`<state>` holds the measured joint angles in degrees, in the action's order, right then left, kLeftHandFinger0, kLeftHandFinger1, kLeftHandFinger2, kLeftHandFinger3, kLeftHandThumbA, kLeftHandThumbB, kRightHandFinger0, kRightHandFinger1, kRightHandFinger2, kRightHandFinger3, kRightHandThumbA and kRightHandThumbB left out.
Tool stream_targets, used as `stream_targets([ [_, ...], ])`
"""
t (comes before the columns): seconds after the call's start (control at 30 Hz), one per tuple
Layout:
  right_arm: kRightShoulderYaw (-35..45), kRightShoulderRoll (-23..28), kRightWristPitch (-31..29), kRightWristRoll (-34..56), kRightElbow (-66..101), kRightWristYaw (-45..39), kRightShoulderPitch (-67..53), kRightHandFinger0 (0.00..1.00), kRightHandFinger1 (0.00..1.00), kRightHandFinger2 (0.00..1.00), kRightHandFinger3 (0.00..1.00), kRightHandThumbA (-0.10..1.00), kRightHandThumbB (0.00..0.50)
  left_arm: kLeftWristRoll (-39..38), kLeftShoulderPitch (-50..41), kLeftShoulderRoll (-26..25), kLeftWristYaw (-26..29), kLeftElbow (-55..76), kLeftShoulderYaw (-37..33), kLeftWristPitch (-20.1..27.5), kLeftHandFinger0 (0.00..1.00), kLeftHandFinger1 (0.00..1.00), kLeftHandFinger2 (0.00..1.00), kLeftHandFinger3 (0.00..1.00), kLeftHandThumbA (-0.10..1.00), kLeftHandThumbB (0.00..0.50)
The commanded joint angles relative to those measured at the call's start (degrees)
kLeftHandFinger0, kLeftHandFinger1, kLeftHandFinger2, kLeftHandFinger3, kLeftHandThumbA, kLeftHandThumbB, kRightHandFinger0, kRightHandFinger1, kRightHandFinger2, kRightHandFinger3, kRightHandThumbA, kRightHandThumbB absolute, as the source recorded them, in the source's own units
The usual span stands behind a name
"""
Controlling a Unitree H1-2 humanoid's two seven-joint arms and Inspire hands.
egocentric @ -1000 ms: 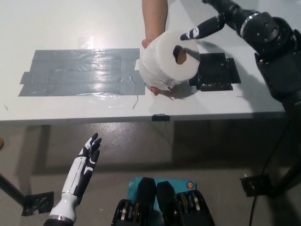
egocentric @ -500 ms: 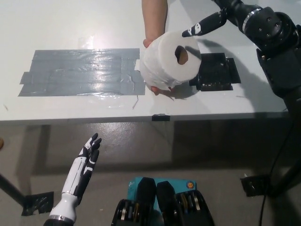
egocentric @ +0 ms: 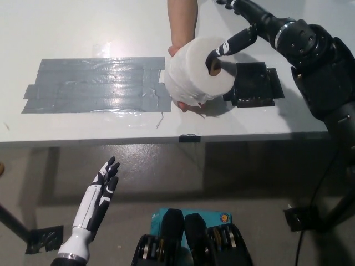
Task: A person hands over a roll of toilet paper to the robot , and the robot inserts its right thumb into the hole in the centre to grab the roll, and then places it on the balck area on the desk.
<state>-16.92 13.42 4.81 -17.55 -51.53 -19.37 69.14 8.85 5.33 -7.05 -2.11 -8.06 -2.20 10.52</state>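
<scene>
While a person's hand (egocentric: 186, 102) holds up a toilet roll (egocentric: 197, 72), the black right hand (egocentric: 239, 25), fingers spread, pokes its thumb into the hole; the white left hand (egocentric: 100, 197) rests low, fingers apart.

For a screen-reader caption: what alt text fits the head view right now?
The robot's black right hand pokes its thumb into the hole of a toilet paper roll held up by a person's hand over a white desk, near a black area. The white left hand hangs open below the desk edge.
</scene>
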Motion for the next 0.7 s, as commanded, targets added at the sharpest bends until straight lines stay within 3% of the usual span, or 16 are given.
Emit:
stream_targets([
  [0.0,-0.3,0.2,-2.4,-1.2,-0.8,2.1,3.4,1.0,1.0,1.0,1.0,0.99,0.373,0.1,0.9,-1.0,-0.2,1.7,0.0,0.8,1.0,1.0,1.0,1.0,0.98,0.057],
  [0.17,-0.3,0.0,-3.2,-1.4,-2.6,2.7,3.5,1.0,1.0,1.0,1.0,0.96,0.348,0.3,1.0,-1.1,-0.1,1.3,-0.1,1.2,1.0,1.0,1.0,1.0,0.99,0.063],
  [0.37,-0.2,0.2,-4.5,-1.4,-3.5,2.3,3.5,1.0,1.0,1.0,1.0,0.97,0.438,0.4,1.1,-1.3,0.1,0.8,-0.1,1.8,1.0,1.0,1.0,1.0,1.0,0.057],
  [0.43,-0.2,0.3,-4.6,-1.4,-3.7,2.2,3.4,1.0,1.0,1.0,1.0,0.94,0.413,0.2,1.0,-1.2,-0.1,1.1,-0.1,1.2,1.0,1.0,1.0,1.0,1.0,0.064],
  [0.5,-0.3,0.1,-4.8,-1.7,-4.3,2.3,3.6,1.0,1.0,1.0,1.0,0.92,0.418,0.2,0.9,-1.3,-0.1,1.5,-0.2,0.8,1.0,1.0,1.0,1.0,1.0,0.062],
  [0.53,-0.3,-0.1,-5.1,-1.5,-4.9,2.3,3.6,1.0,1.0,1.0,1.0,0.92,0.454,0.2,0.9,-1.3,-0.1,1.3,-0.2,1.1,1.0,1.0,1.0,1.0,1.0,0.06],
  [0.67,-0.3,-0.8,-4.5,-1.6,-4.9,2.2,3.5,1.0,1.0,1.0,1.0,0.91,0.454,0.2,1.1,-1.1,0.0,1.2,-0.3,1.1,1.0,1.0,1.0,1.0,1.0,0.054],
])
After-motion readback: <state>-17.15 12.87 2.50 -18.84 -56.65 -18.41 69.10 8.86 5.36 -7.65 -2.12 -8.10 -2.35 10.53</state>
